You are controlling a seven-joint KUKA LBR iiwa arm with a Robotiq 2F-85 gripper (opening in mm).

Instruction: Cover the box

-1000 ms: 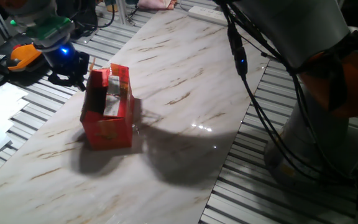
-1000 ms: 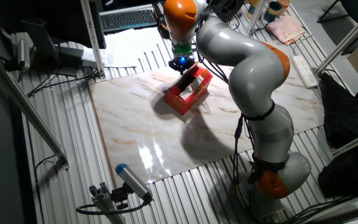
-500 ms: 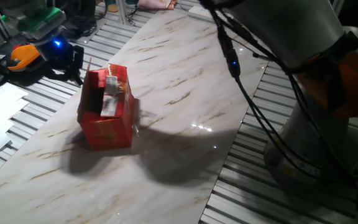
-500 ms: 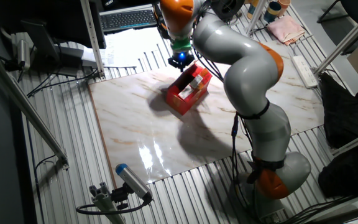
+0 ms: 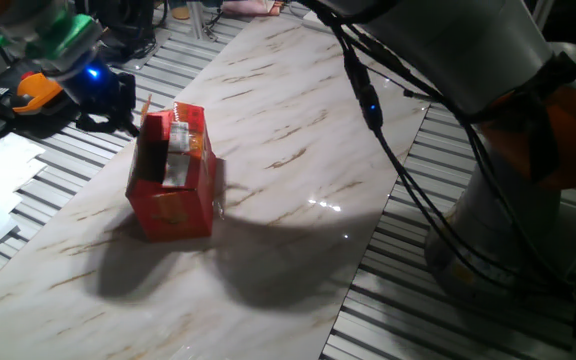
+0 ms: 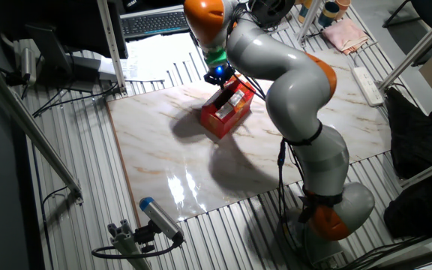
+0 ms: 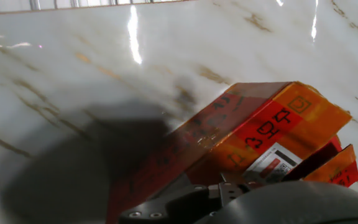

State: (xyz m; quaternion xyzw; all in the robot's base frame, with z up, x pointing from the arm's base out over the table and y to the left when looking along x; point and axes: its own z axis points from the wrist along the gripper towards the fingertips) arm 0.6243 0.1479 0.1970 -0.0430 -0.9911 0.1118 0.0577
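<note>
The box stood on the marble table, near its left edge. It was red with an orange print on the front, and its top flaps stood up, partly open. The gripper was just behind the box, dark, with a blue light. Its fingers were unclear.

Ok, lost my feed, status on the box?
Gripper beside the box, holding nothing, jaws unclear. Box upright on the table, flaps not closed. Nothing in the way.
</note>
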